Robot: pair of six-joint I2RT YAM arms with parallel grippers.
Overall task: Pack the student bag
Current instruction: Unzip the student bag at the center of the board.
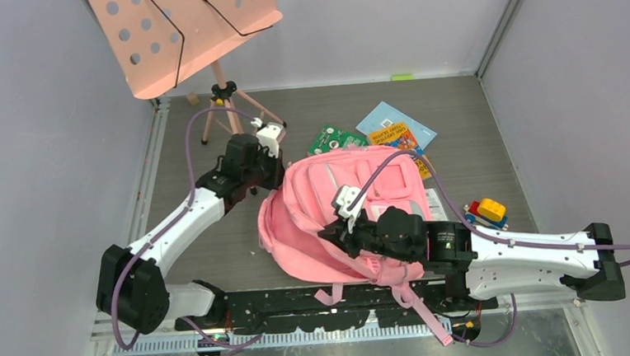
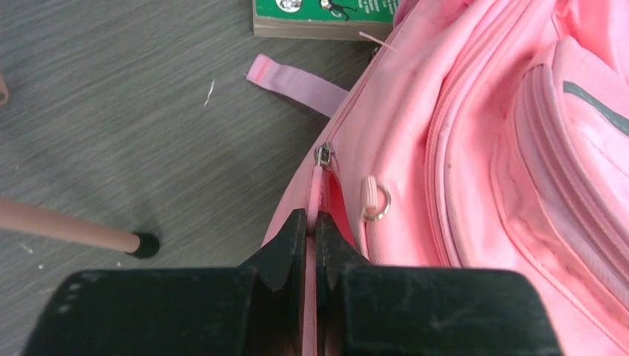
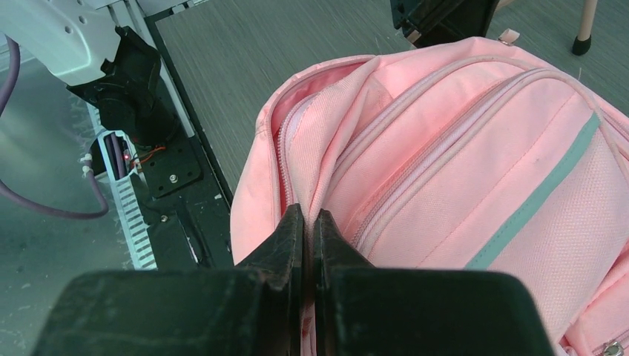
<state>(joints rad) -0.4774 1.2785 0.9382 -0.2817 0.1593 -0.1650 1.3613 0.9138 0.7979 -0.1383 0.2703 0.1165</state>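
The large soft pink fabric backpack (image 1: 314, 219) lies on its back in the middle of the dark grey wood-grain table (image 1: 216, 233), nearer the near edge, with its straps trailing over that edge. Packing looks to be at the opening stage. The left gripper (image 2: 311, 222) has its jaws pinched shut on the pink fabric zip pull (image 2: 317, 189) at the bag's far-left side. The right gripper (image 3: 311, 219) is clamped tight on a fold of the bag's fabric beside a zip line that gapes a little. How far the main compartment is open I cannot tell, nor whether anything is inside. What is left seems to be most of the job: a green paperback book (image 1: 336, 138) and a blue picture book (image 1: 395, 128) lie outside, just beyond the bag towards the far edge, and a small yellow, red and blue toy (image 1: 487, 213) sits near the right edge. A salmon-pink perforated music stand (image 1: 187, 29) stands at the far-left corner, and plain grey walls close the table in.
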